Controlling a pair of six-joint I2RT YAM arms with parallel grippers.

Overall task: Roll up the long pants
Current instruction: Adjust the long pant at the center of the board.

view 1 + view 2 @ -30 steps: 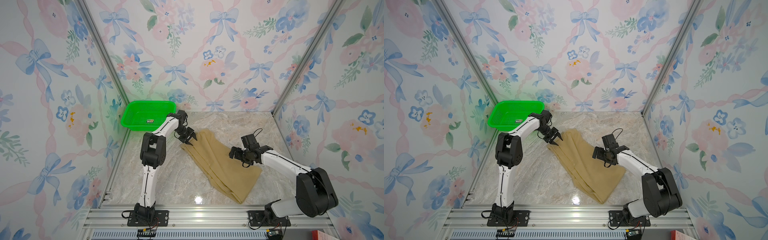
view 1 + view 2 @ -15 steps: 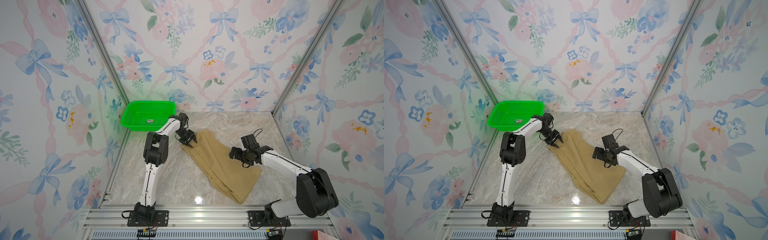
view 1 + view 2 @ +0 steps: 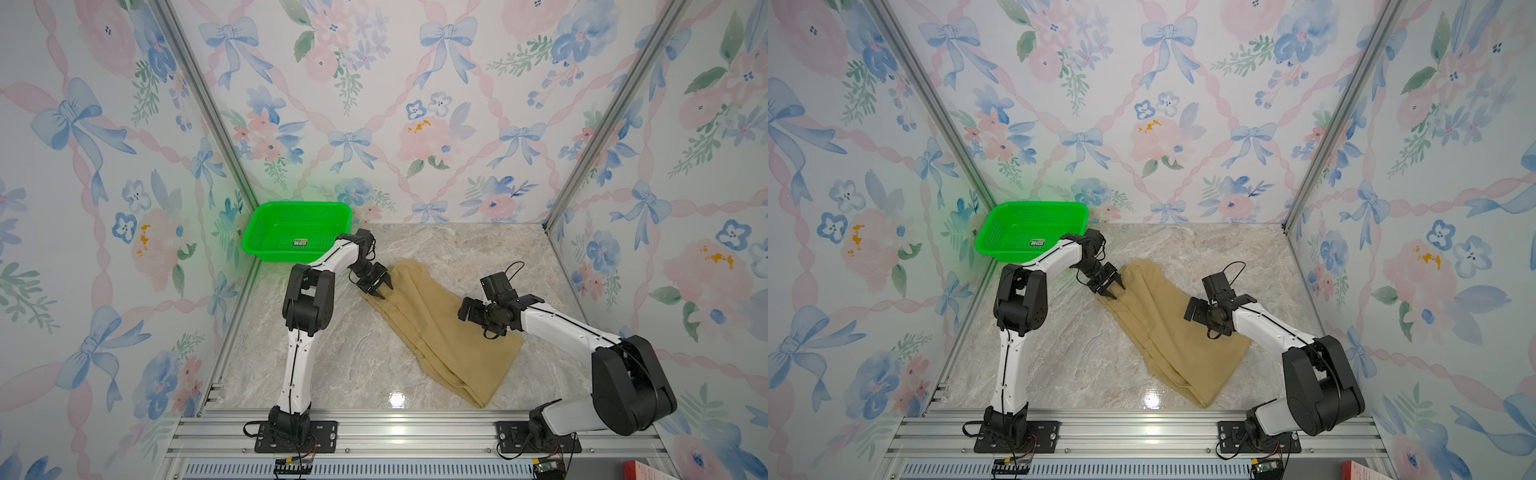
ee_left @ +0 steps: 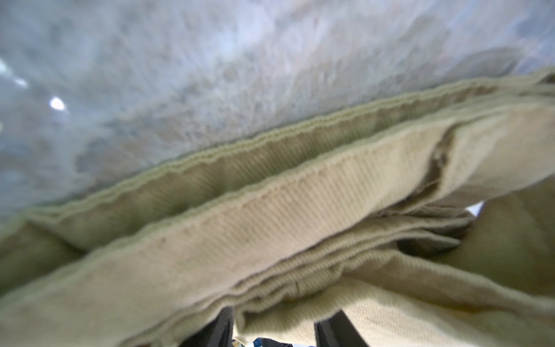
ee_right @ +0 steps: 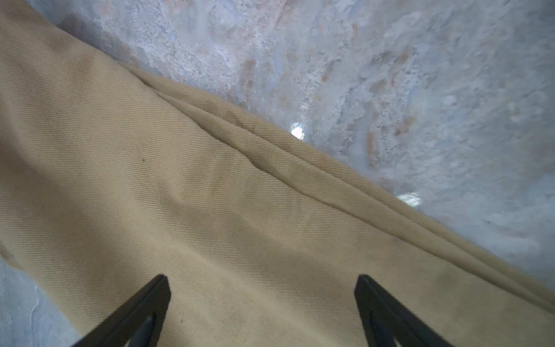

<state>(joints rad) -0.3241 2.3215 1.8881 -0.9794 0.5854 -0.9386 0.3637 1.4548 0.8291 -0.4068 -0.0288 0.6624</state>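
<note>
Tan khaki cotton long pants (image 3: 436, 328), folded lengthwise into one flat band, lie on the veined grey-and-beige marble bench (image 3: 324, 357). One end of the band sits near the bright green perforated plastic basket (image 3: 286, 224). From there the cloth runs slantwise away from the basket, and its other end rests well apart from it. A small printed label (image 3: 300, 242) lies on the basket's floor.

In both top views the black two-fingered left end effector (image 3: 384, 291), on its white arm (image 3: 332, 259), meets the pants at the end nearest the basket, on the corner of cloth that faces it. The left wrist view, partly blurred, shows stitched layers of the pants (image 4: 270, 228) raised close to the lens. A bunch of cloth shows between the two dark fingers (image 4: 213, 333), which stand part open, so this end effector is not yet clamped on the pants' edge.

The right end effector (image 3: 496, 313) is over the middle of the band, farther from the basket than the left one. In the right wrist view its two black fingers (image 5: 147, 306) stand wide apart above smooth twill. Whether their tips touch the pants cannot be told.
</note>
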